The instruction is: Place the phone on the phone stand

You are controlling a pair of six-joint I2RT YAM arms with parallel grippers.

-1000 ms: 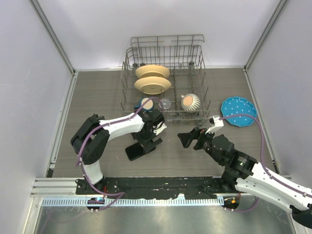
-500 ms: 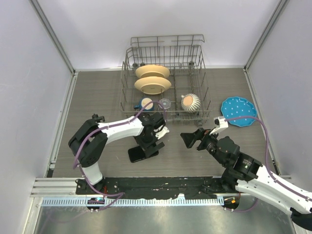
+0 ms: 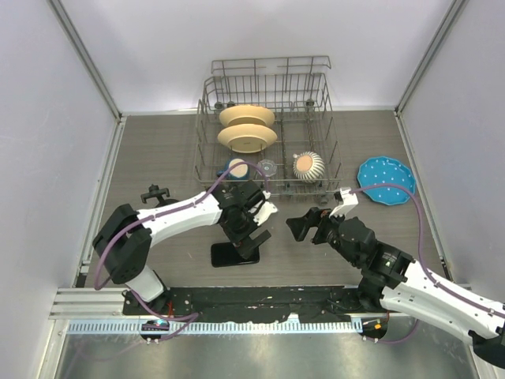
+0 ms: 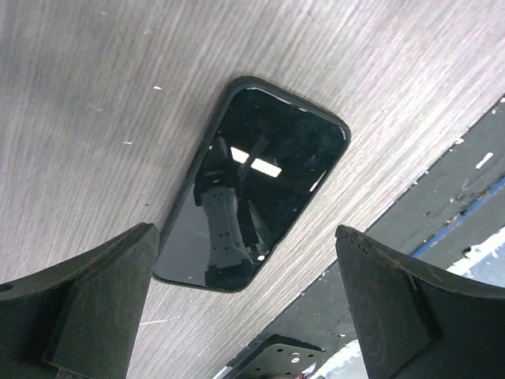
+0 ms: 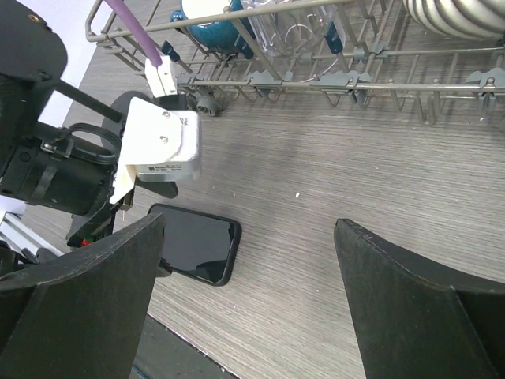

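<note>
Since a second ago the thin, glossy black rectangular smartphone [image 3: 234,254] has slid slightly toward the near edge of the grey wood-grain tabletop [image 3: 158,150], and the left end effector [image 3: 246,235] has followed. Its fingers are spread wide and hold nothing, with the phone lying flat just beneath them. The right end effector [image 3: 302,224], to the right of the left one, is equally open and empty. Grasping looks like the step in hand. The next move calls for lowering and closing across the phone's narrow width. The phone stand I cannot pick out.

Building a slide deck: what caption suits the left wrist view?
Open left hand poised over the black phone lying flat on the wood-grain table.
</note>
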